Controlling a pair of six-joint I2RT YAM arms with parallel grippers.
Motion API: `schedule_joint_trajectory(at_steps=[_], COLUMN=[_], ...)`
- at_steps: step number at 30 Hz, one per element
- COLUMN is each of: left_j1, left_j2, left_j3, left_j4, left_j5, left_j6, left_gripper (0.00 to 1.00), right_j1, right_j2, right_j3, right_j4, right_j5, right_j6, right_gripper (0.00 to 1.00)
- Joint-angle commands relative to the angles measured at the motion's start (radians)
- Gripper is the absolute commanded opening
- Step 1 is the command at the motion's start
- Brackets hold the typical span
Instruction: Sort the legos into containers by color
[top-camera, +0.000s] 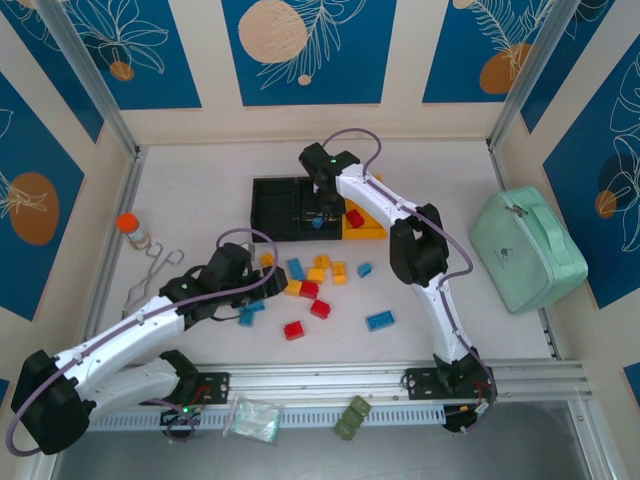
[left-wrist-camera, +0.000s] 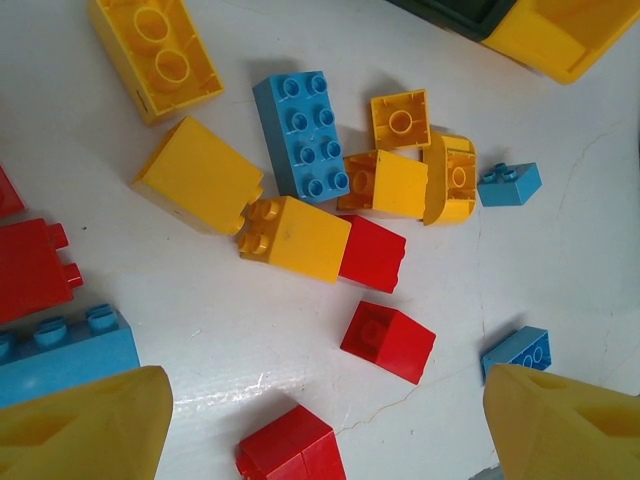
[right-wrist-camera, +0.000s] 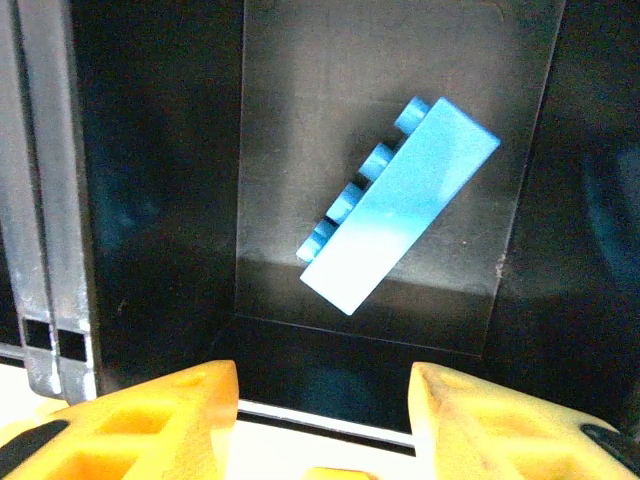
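Note:
Three joined containers stand at mid-table: two black bins (top-camera: 272, 205) and a yellow-orange bin (top-camera: 368, 228) that holds a red brick (top-camera: 355, 217). My right gripper (top-camera: 322, 203) hangs open over the middle black bin (right-wrist-camera: 150, 200). A long blue brick (right-wrist-camera: 400, 205) lies loose on that bin's floor, beyond the open right gripper (right-wrist-camera: 325, 425). My left gripper (top-camera: 262, 290) is open above the scattered legos (top-camera: 316, 283). In the left wrist view a red brick (left-wrist-camera: 290, 450) lies between the wide-apart fingers (left-wrist-camera: 90, 430) of my left gripper (left-wrist-camera: 325, 435). Another red brick (left-wrist-camera: 388, 342) sits just beyond, with yellow (left-wrist-camera: 295, 238) and blue (left-wrist-camera: 305, 135) ones farther off.
A mint-green case (top-camera: 525, 250) lies at the right. An orange-capped bottle (top-camera: 130, 228) and metal tongs (top-camera: 150, 275) sit at the left. An olive-green toy (top-camera: 352, 417) and a plastic bag (top-camera: 252, 418) rest on the near rail. Loose blue bricks (top-camera: 379, 320) lie right of the pile.

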Motion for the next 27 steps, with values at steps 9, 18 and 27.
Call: schedule_joint_trajectory(at_steps=[9, 18, 27], left_j1=[0.010, 0.003, -0.027], left_j2=[-0.031, -0.024, 0.029], left_j3=[-0.013, -0.035, -0.042], left_j4=[-0.040, 0.008, 0.077], left_j5=[0.059, 0.126, 0.154], left_j6=[0.088, 0.110, 0.109], left_gripper=[0.81, 0.80, 0.80], right_j1=[0.046, 0.056, 0.078], right_j2=[-0.366, -0.595, -0.670], right_j3=[-0.362, -0.659, -0.870], right_j4=[0.104, 0.166, 0.232], right_j5=[0.051, 0.068, 0.069], right_j6=[0.003, 0.044, 0.110], right_gripper=[0.52, 0.55, 0.57])
